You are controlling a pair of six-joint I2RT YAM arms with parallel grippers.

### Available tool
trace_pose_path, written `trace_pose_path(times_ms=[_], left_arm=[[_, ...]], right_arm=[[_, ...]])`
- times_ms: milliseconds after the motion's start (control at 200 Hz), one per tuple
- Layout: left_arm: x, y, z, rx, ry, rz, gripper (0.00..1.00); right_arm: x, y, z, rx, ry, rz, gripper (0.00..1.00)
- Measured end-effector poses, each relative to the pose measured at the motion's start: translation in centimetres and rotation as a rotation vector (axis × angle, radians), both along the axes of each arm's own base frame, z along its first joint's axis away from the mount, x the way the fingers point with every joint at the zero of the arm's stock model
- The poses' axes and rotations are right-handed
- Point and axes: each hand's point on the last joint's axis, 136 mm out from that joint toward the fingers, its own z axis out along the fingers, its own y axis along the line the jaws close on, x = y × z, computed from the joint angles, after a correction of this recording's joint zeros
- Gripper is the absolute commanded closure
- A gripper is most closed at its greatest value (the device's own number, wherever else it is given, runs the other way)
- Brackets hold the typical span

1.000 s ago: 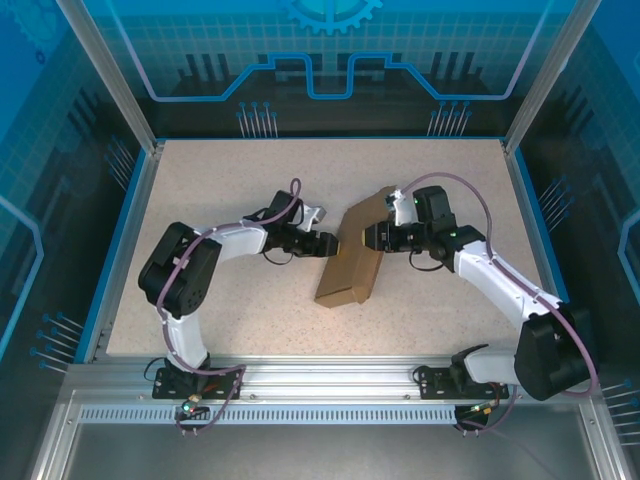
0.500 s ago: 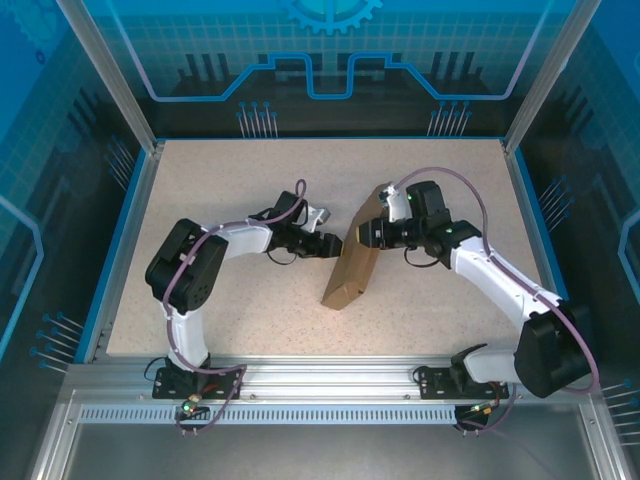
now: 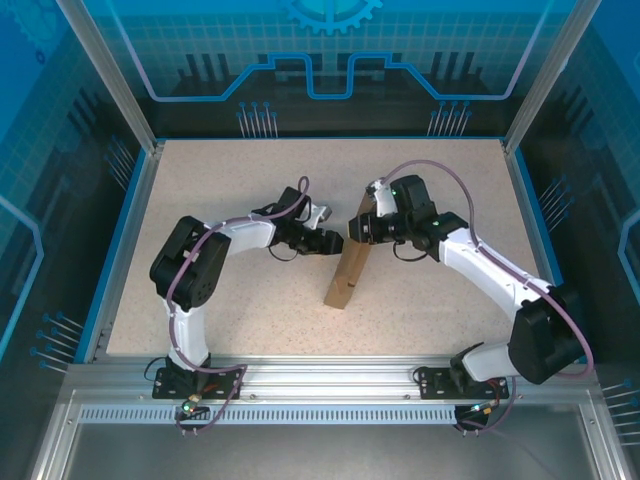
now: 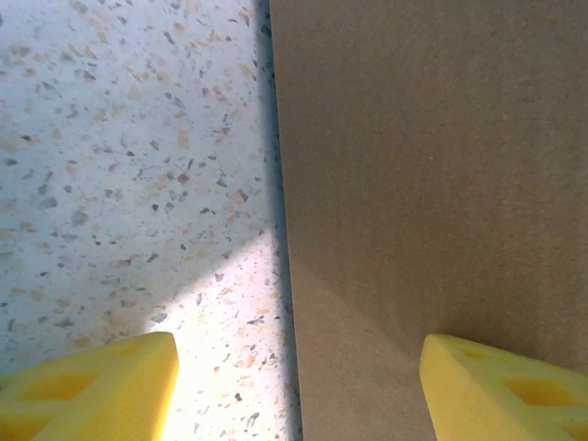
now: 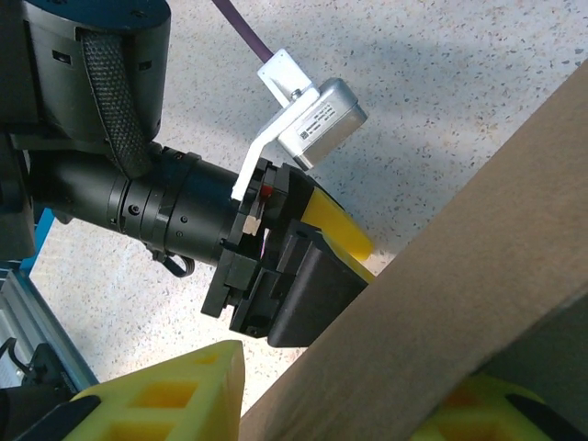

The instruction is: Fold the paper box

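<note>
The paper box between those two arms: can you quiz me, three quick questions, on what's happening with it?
1. True or false: the paper box lies flat on the table.
2. The left hand is: A open wide, B pinched shut, C holding a pen.
3. What colour are the fingers of the right hand?
Key: 1 false, it stands tipped up on edge. 2 A. 3 yellow.

Speckled beige tabletop (image 3: 230, 310), blue rim, blue-lit transparent walls (image 3: 330, 60) w/ alu frame.
</note>
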Motion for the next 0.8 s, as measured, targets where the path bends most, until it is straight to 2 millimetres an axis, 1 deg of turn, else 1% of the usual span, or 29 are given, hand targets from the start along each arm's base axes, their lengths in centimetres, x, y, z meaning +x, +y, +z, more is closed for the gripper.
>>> trace_pose_path(times_ms=[120, 315, 385, 495, 625, 710, 730, 800], left_arm=[[0.6, 0.1, 0.4, 0.018, -0.018, 0.01, 0.28], [1.0, 0.8, 0.2, 0.066, -0.039, 0.027, 0.26], [1.2, 1.1, 0.7, 0.081, -0.058, 0.04, 0.25], [1.9, 1.9, 2.9, 0.094, -0.124, 0.075, 0.25], [2.0, 4.0, 6.6, 0.118, -0.235, 0.149, 0.23], [1.2, 5.6, 9.0, 0.119, -0.312, 0.198, 0.22], [1.0, 6.0, 9.3, 0.119, -0.326, 0.208, 0.22], [-0.8, 7.1, 10.9, 0.092, -0.377, 0.246, 0.21]], right_arm=[[0.3, 0.2, -0.1, -0.012, 0.0, -0.013, 0.64], [0.6, 0.6, -0.2, -0.016, -0.001, -0.03, 0.65], [0.7, 0.7, -0.1, -0.012, -0.001, -0.035, 0.66], [0.8, 1.0, -0.1, -0.006, -0.001, -0.04, 0.66], [0.9, 1.2, -0.1, -0.003, -0.003, -0.046, 0.66], [1.0, 1.2, -0.1, -0.002, -0.005, -0.052, 0.65], [1.0, 1.2, -0.1, -0.002, -0.005, -0.053, 0.65], [1.0, 1.3, -0.1, -0.001, -0.006, -0.055, 0.65]])
